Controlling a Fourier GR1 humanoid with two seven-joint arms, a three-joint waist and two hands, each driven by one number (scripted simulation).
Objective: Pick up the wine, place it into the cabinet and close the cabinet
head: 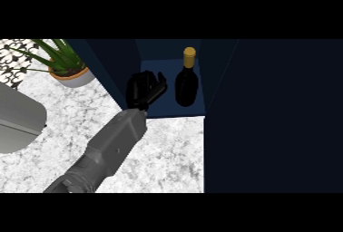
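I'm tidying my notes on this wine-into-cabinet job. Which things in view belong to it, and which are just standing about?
Part of the job:
- wine bottle, upright inside the cabinet
- cabinet, dark blue, open
- robot hand, fingers curled, inside the cabinet left of the bottle, apart from it

Just standing about:
- potted plant on the counter
- grey object at the left edge

Below me spreads a white-and-grey speckled marble counter, with a potted green plant at the far left in front of a black-and-white patterned wall, and a rounded grey object at the left edge.
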